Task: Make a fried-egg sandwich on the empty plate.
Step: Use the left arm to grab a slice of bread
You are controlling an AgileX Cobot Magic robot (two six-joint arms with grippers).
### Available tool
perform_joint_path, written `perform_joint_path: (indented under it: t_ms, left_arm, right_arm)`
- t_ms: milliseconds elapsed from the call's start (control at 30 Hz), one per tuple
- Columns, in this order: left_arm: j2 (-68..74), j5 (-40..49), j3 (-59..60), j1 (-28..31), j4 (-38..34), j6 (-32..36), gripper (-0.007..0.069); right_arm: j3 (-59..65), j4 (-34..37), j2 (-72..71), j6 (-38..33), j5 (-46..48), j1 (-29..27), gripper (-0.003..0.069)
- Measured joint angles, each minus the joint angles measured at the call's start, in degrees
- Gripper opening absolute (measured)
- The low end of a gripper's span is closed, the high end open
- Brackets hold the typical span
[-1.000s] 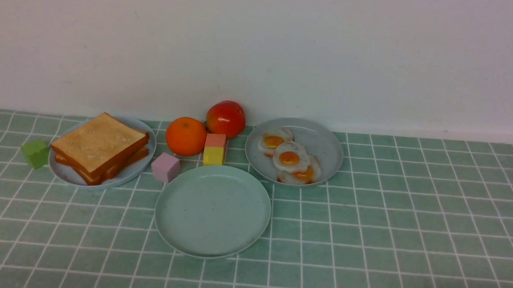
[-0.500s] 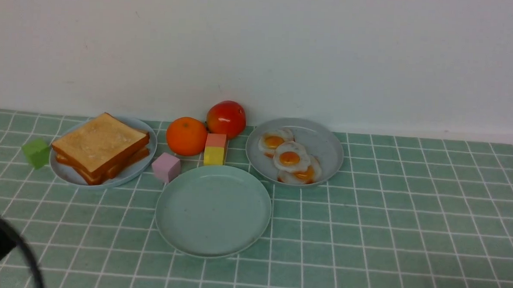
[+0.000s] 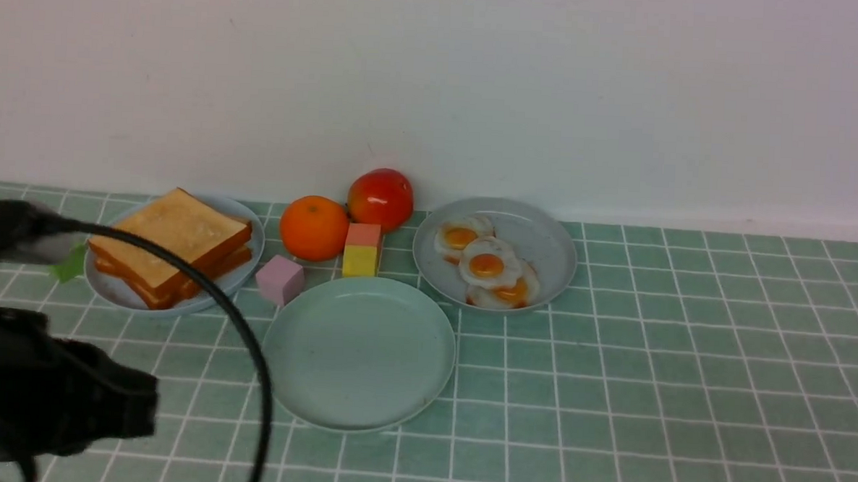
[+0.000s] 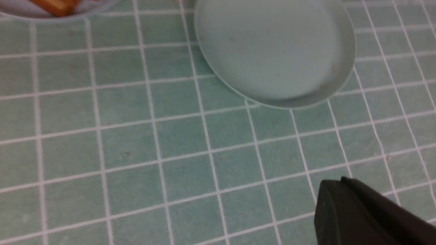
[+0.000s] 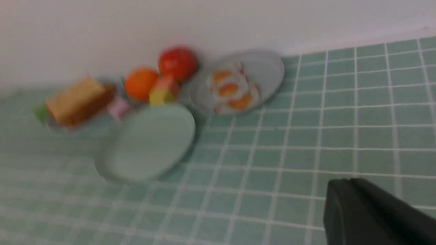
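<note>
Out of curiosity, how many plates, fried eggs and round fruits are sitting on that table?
Plates: 3 (mint plate, light-blue plate, grey-blue plate)
Fried eggs: 3 (back egg, middle egg, front egg)
Round fruits: 2 (orange, red fruit)
Total: 8

No readable text, label, brand, number or sign anywhere.
</note>
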Motion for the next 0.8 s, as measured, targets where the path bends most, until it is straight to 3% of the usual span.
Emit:
perform_joint_path:
  t_ms: [200, 433, 600, 767, 800]
  left_arm:
    - [10.0, 0.5, -8.8, 1.0, 4.4, -0.8, -0.0013]
    - [30.5, 4.8, -26.0, 9.9, 6.8, 2.8, -0.0013]
    - [41.4, 2.4, -33.9, 10.8, 10.2, 9.0, -0.0011]
    - [47.5, -0.7, -37.6, 10.8, 11.4, 17.6, 0.0066]
    - [49.1, -2.0, -38.2, 10.8, 11.8, 20.3, 0.0118]
  right_arm:
    - [-17.3, -0.9, 15.7, -7.7, 15.0, 0.8, 0.0001]
    - [-22.5, -2.0, 20.5, -8.3, 16.8, 5.3, 0.0001]
    - [-22.7, -3.5, 20.5, -8.4, 17.0, 7.5, 0.0004]
    - [-22.7, -3.7, 20.6, -8.4, 17.0, 7.9, 0.0007]
    - [-22.7, -3.7, 20.6, -8.4, 17.0, 7.9, 0.0006]
